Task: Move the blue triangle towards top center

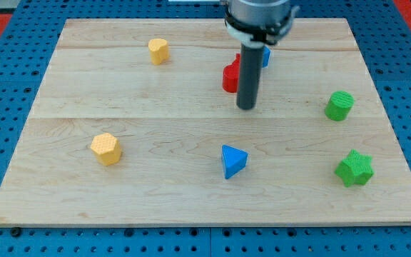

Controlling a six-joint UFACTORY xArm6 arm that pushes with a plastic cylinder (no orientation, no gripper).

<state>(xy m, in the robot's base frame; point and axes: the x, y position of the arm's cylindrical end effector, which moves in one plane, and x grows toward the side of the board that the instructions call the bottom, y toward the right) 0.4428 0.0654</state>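
Just below the middle of the frame, the blue triangle (233,160) is sitting on the wooden surface (84,121), and nothing is touching it yet. My tip (246,107) is hanging above it in the picture, near but clearly apart, roughly centre frame. No pincer on this rig, just the rod, so there's nothing to call spread or pinching.

So I'm reading this as the approach step: the push isn't happening yet. The tip is sitting on the wrong side, since the triangle has to be going up toward top centre. Next move, I'd guess, is looping around the triangle to get under it, toward the frame's bottom, without clipping it on the way.

Stuff in the way: a red block (230,76) and a blue block (265,57) are poking out from behind the rod right around upper centre, shapes mostly hidden. That's basically the destination, so a straight shove could be bumping them.

Elsewhere: yellow block (158,51) upper left, yellow hexagon-ish block (106,148) lower left, green cylinder (340,106) at right, green star (354,168) lower right. All well clear.
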